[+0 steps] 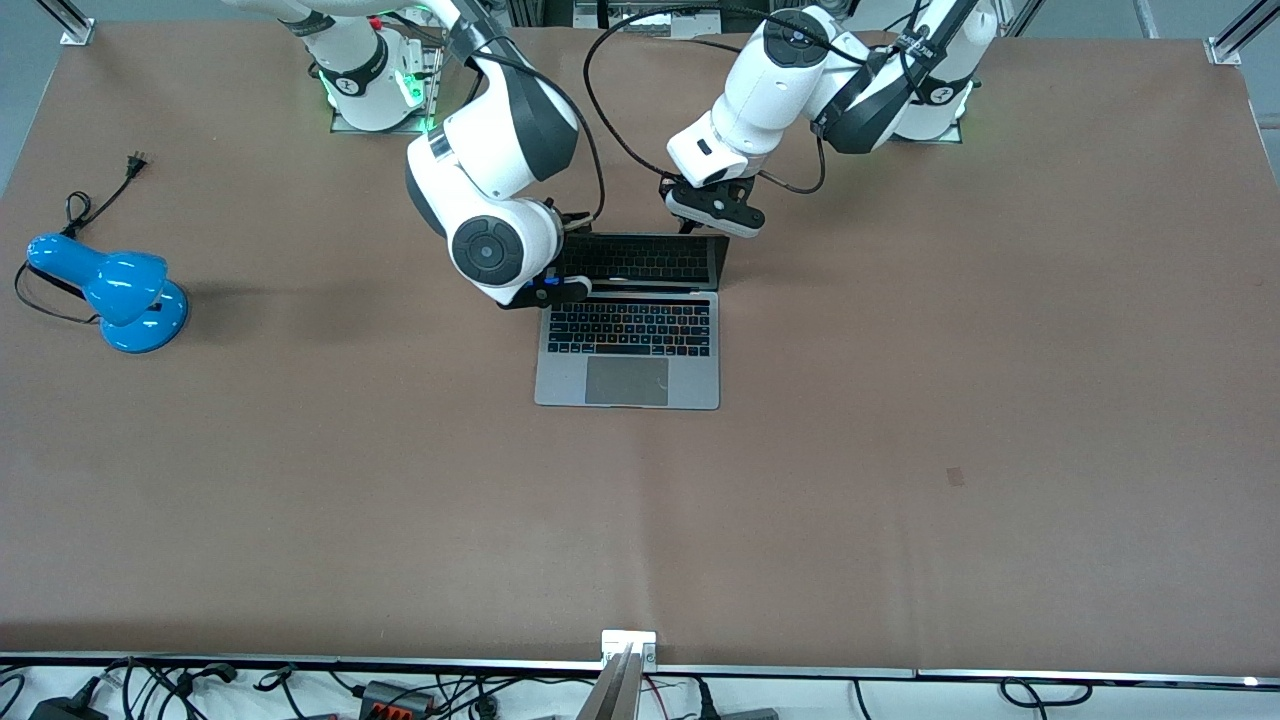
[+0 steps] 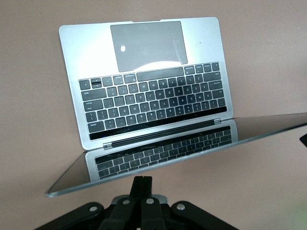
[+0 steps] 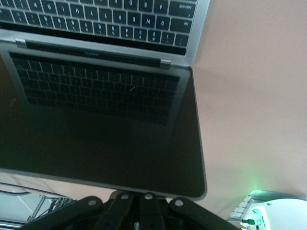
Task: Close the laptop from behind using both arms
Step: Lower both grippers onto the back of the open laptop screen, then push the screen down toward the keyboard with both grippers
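The silver-grey laptop [image 1: 628,340] stands open in the middle of the table, its dark screen [image 1: 640,258] tilted over the black keys. My left gripper [image 1: 712,212] is at the lid's top edge, at the corner toward the left arm's end. It is shut, and in the left wrist view its fingertips [image 2: 143,182] sit just under that edge [image 2: 192,153]; I cannot tell whether they touch. My right gripper [image 1: 545,290] is at the lid's corner toward the right arm's end. In the right wrist view the screen [image 3: 96,124] fills much of the frame and the right gripper's [image 3: 144,195] fingertips show at the lid's edge.
A blue desk lamp [image 1: 112,290] lies on the brown table near the right arm's end, with its black cord and plug [image 1: 135,160]. Both arm bases stand along the table's edge farthest from the front camera. Loose cables [image 1: 400,692] run along the nearest edge.
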